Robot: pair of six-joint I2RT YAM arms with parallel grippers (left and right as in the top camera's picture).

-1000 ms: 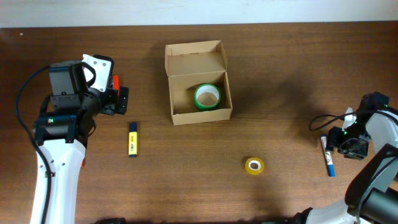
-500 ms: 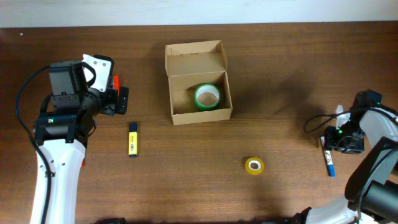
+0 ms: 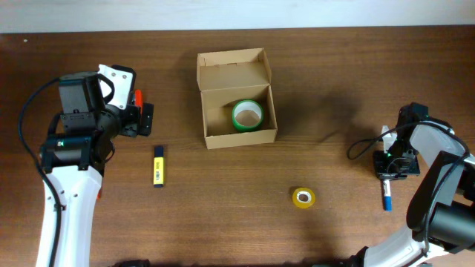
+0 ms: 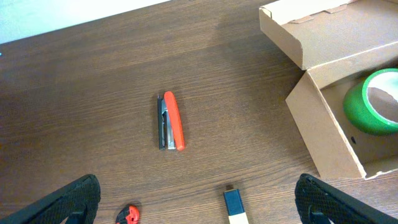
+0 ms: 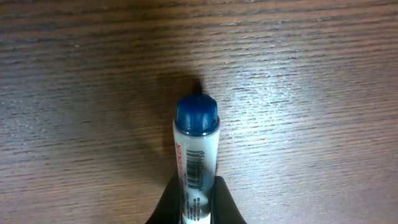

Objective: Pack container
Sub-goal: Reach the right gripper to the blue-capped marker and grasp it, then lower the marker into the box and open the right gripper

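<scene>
The container (image 3: 236, 96), a tan cardboard box with its flap lid open at the back, stands at the table's centre back and holds a green tape roll (image 3: 247, 115). At the far right my right gripper (image 3: 390, 166) is shut on a white marker with a blue cap (image 3: 387, 196). In the right wrist view the marker (image 5: 196, 152) sticks out forward between my black fingers (image 5: 166, 200), low over the wood. My left gripper (image 3: 138, 119) hangs open at the left, well away from the box. In the left wrist view nothing sits between its fingertips (image 4: 74, 199).
A yellow tape roll (image 3: 303, 198) lies in front of the box. A yellow highlighter (image 3: 158, 165) lies to the box's left. A red and black stapler-like tool (image 4: 171, 120) and a small red piece (image 4: 130, 214) lie under the left gripper. The container's near corner (image 4: 323, 134) shows at right.
My right gripper has slid left over the marker and shut on it. The marker has shifted slightly left and straightened. The left arm has not moved.
</scene>
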